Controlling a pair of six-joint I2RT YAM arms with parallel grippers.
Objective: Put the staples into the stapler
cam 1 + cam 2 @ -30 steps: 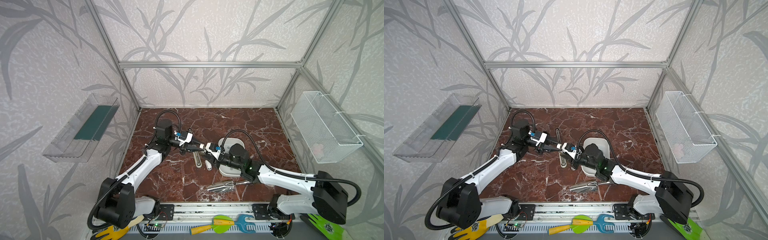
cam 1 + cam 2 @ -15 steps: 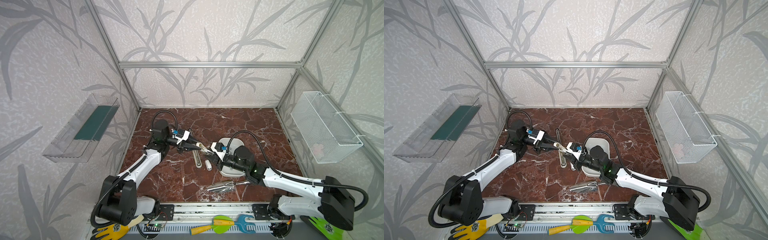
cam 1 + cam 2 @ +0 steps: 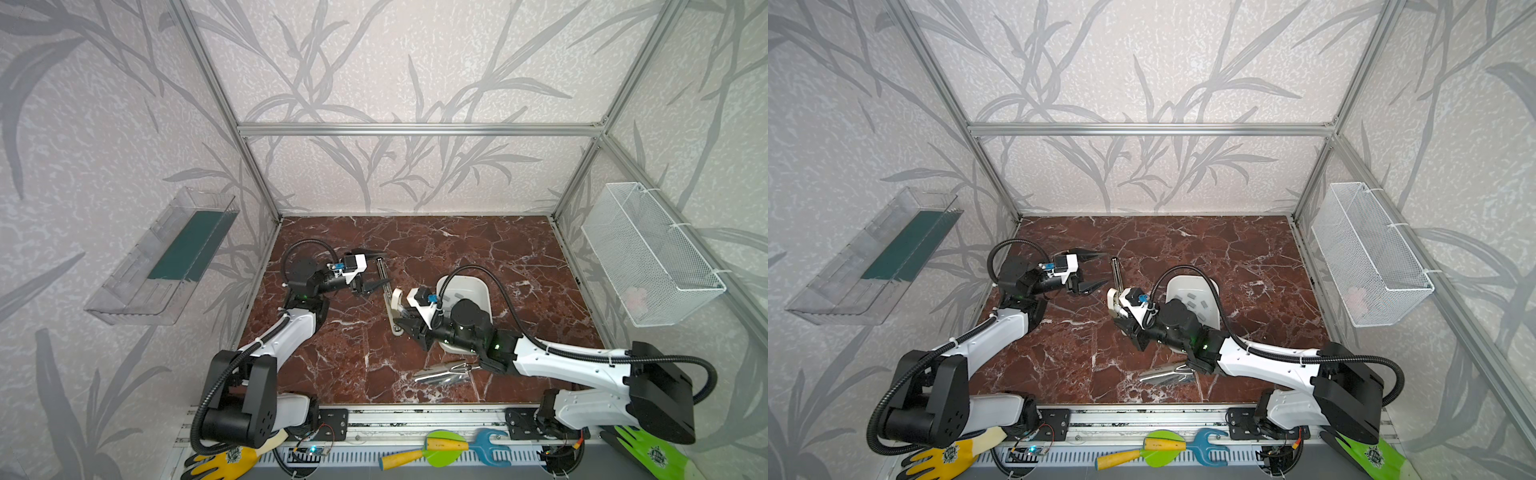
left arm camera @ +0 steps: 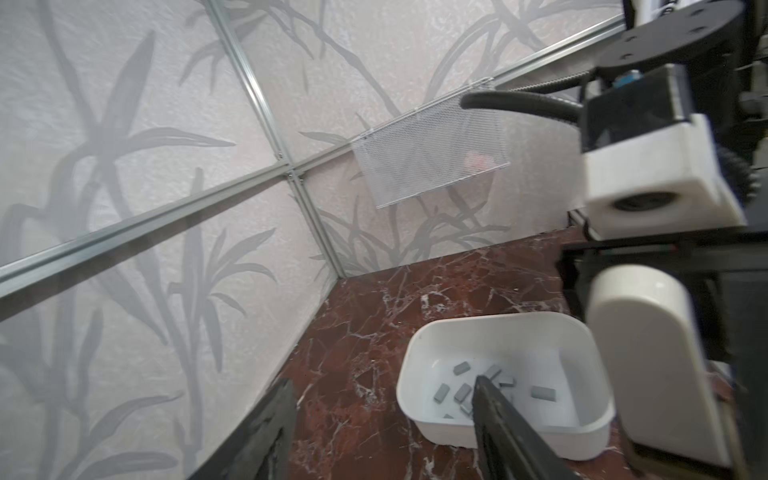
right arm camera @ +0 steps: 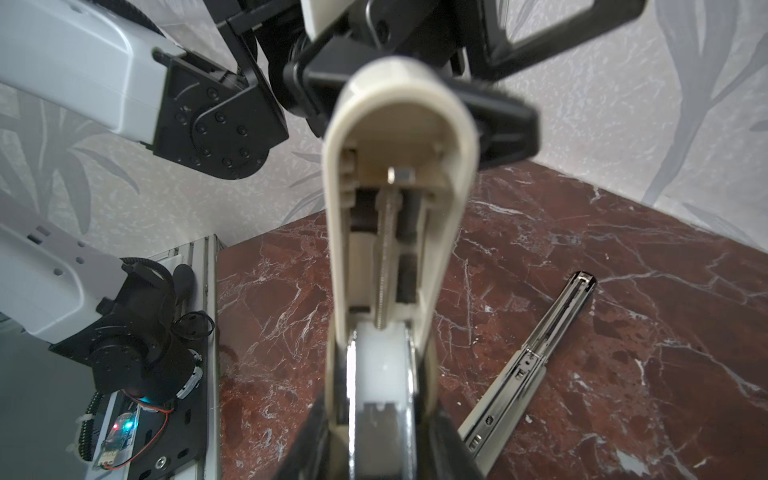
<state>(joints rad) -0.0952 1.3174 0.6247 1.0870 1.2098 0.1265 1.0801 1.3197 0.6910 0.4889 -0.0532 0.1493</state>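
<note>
Light bright, even; shadows soft. Your top views sharp, splayed toward 10 and 2 o'clock; wrist views blurred close-up.

Left arm [image 3: 286,332] and right arm [image 3: 573,365]: white shells, black screw-dotted joints; a ribbed black cable [image 3: 308,243] arches at each wrist's twelve o'clock.

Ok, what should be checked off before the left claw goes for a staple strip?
1. Left claw open, empty: ok.
2. Right claw shut on cream plastic stapler lid, lid raised: ok.
3. Silver metal staple channel exposed, held well above red marble table: ok.
4. Channel free of old staples: cannot tell.
5. Small grey staple strips lying in white plastic tray: ok.
</note>
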